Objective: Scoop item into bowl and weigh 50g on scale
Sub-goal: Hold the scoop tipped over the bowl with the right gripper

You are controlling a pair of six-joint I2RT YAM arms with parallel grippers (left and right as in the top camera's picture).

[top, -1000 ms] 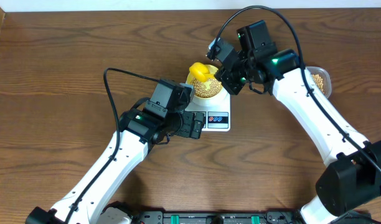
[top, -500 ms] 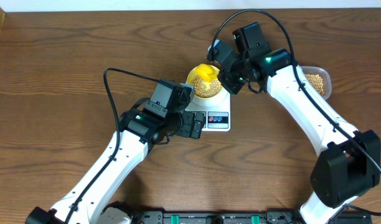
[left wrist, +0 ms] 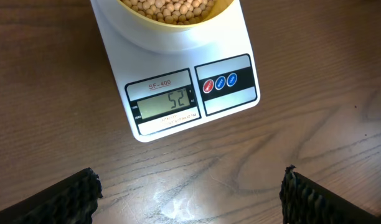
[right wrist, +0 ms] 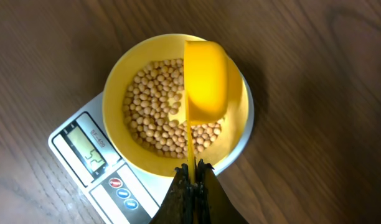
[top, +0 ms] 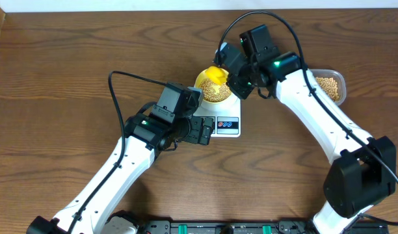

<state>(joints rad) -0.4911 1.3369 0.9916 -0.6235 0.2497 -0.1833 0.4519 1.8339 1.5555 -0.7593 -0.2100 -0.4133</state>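
Note:
The white scale (left wrist: 178, 68) (top: 226, 123) (right wrist: 91, 155) carries the pale yellow bowl (right wrist: 116, 99) (top: 215, 91), which holds a layer of tan beans (right wrist: 153, 118) (left wrist: 172, 7). Its display (left wrist: 167, 102) reads 52. My right gripper (right wrist: 192, 168) (top: 233, 81) is shut on the thin handle of a bright yellow scoop (right wrist: 205, 79) (top: 214, 73). The scoop hangs turned over above the bowl's far part. My left gripper (left wrist: 190, 190) (top: 202, 130) stands wide open just in front of the scale, with bare wood between its fingers.
A clear plastic tub (top: 332, 84) with more beans sits at the right, partly behind my right arm. Dark wooden tabletop (top: 56, 97) lies all around the scale.
My right gripper and the scoop have come down slightly over the bowl. The left arm has not moved.

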